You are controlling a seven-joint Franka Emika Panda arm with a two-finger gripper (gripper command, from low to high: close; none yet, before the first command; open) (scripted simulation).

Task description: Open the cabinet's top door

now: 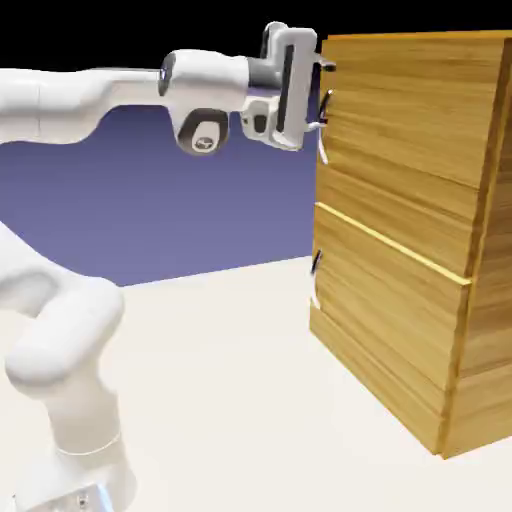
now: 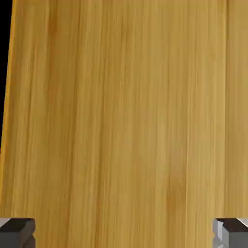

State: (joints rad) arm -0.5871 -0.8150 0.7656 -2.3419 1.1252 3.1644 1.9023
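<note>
Currently the white two-finger claw is being held level at the tall light-wood plank cabinet, which is standing on the pale desk at the exterior view's right. The claw is being kept spread wide: in the hand view the two grey fingertips are sitting at opposite bottom corners, with nothing pinched between them.

The upper wide wood-plank door is lying straight ahead of the claw, filling the hand view with grain. Its small dark-and-white bar handle is sitting at the door's near edge, just below the fingers in the exterior view, long axis running up-down. The fingers are not yet bracketing the bar; it is not showing in the hand view.

Judged: approach step, door shut. A quarter-turn roll of the claw is likely needed so the spread fingers straddle the bar across its long axis before being closed. The lower door's handle is well apart.
</note>
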